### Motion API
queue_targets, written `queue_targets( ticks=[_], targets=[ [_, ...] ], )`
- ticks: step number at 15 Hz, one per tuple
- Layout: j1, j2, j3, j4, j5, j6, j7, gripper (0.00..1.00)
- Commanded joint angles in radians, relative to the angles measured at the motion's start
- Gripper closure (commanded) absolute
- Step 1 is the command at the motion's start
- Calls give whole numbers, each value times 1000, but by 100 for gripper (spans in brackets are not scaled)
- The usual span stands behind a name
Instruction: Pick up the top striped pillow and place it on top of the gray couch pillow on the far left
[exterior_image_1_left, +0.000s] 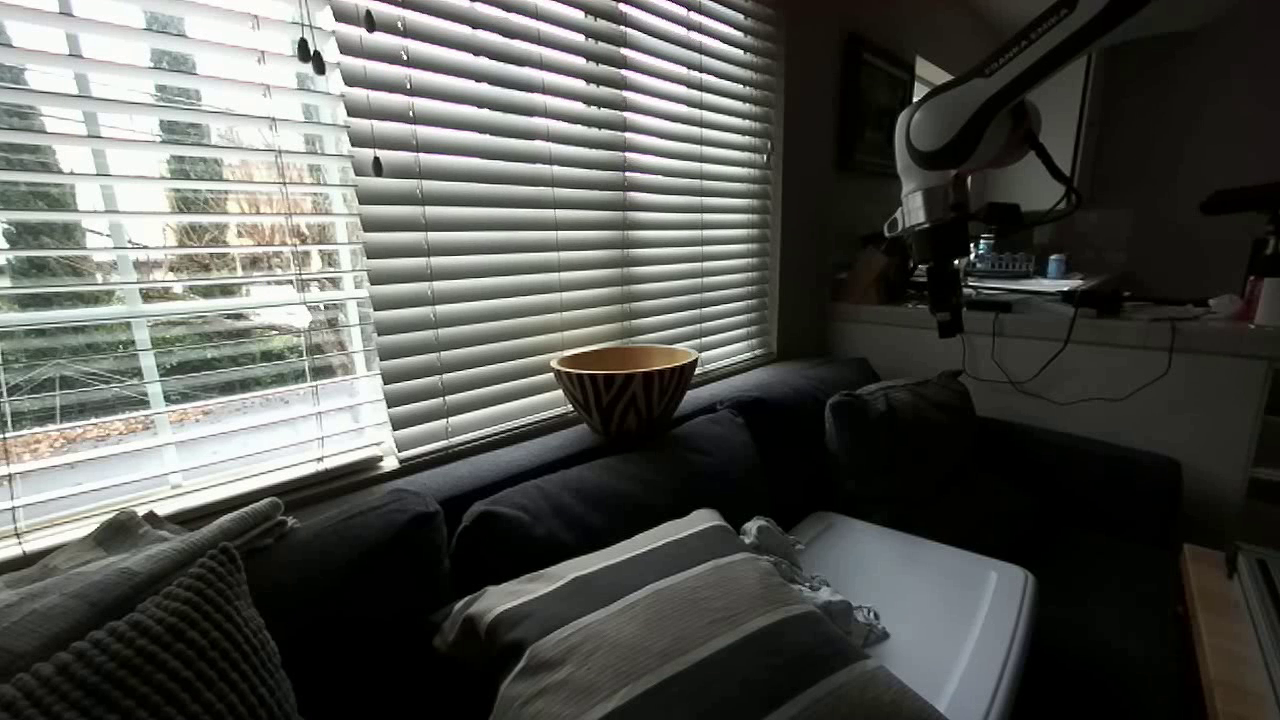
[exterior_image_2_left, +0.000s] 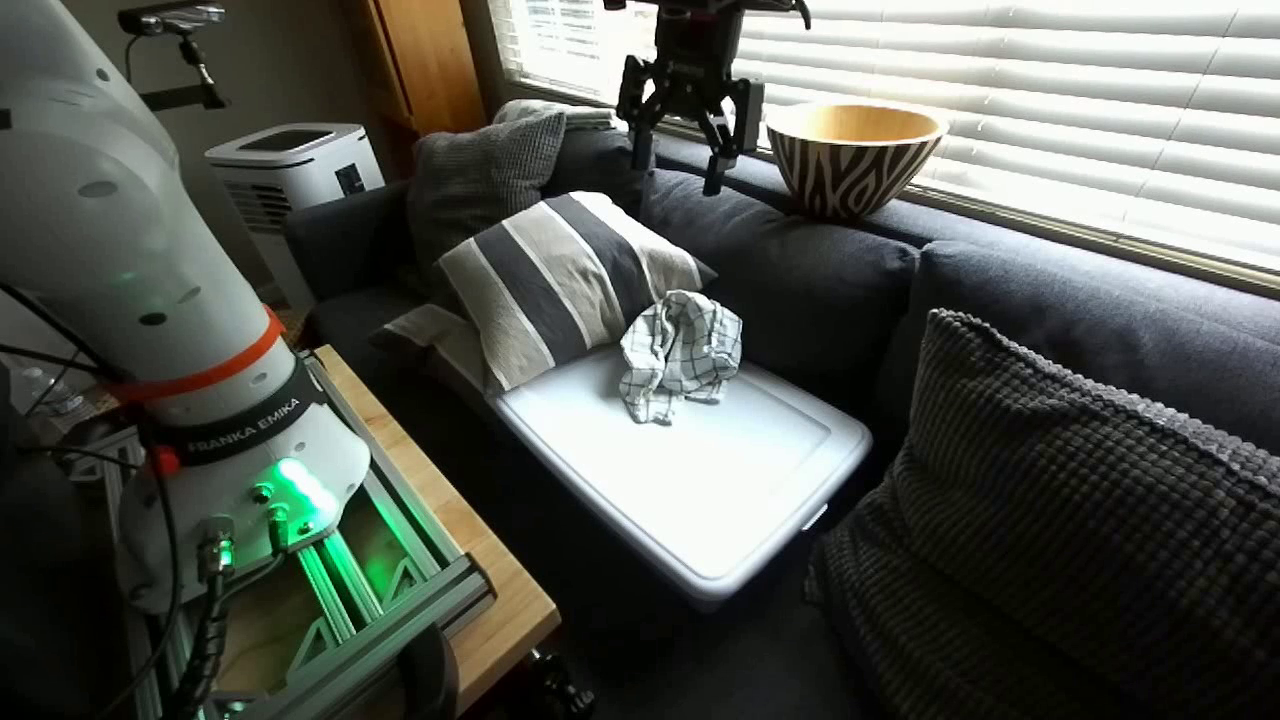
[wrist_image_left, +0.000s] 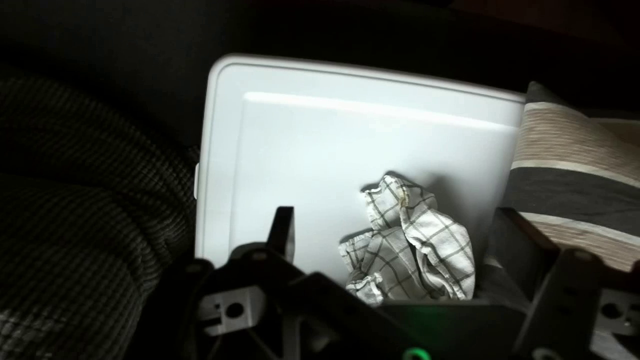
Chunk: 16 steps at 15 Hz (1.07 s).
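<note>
At the left in an exterior view, the arm's base (exterior_image_2_left: 250, 490) stands on the wooden bench (exterior_image_2_left: 510, 615). Beyond it, the gray couch pillow (exterior_image_2_left: 485, 175), ribbed in weave, stands propped at the far left end of the couch (exterior_image_2_left: 790, 260). The top striped pillow (exterior_image_2_left: 565, 275) lies tilted just to its right, its lower edge overlapping the white bin (exterior_image_2_left: 730, 500). A pale corner beneath it appears to belong to another cushion (exterior_image_2_left: 425, 325), though shadow prevents certainty. A checked cloth (exterior_image_2_left: 690, 345) lies crumpled on the bin's lid, beside the striped pillow. The gripper (exterior_image_2_left: 680, 168) hangs above, well apart from both; its jaws are spread wide, and the wrist view shows the cloth below, through the gap between the fingers (wrist_image_left: 282, 231). Right of the gripper, a wooden bowl (exterior_image_2_left: 855, 170) with zebra markings stands upright on the couch back. A second ribbed cushion (exterior_image_2_left: 1080, 520) leans at the far right.
</note>
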Motion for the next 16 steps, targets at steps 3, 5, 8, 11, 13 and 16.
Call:
queue_targets(
  ticks=[3,5,8,11,13,16],
  targets=[
    [61,-2,122,-10,-3,55,-116,0],
    [101,3,177,-27,6,84,-133,0],
    [146,47,229,-29,22,155,-208,0],
    [139,176,224,11,73,333,-387,0],
    [120,276,233,69,154,421,-523,0],
    [65,440,287,214,312,423,-734,0]
  ],
)
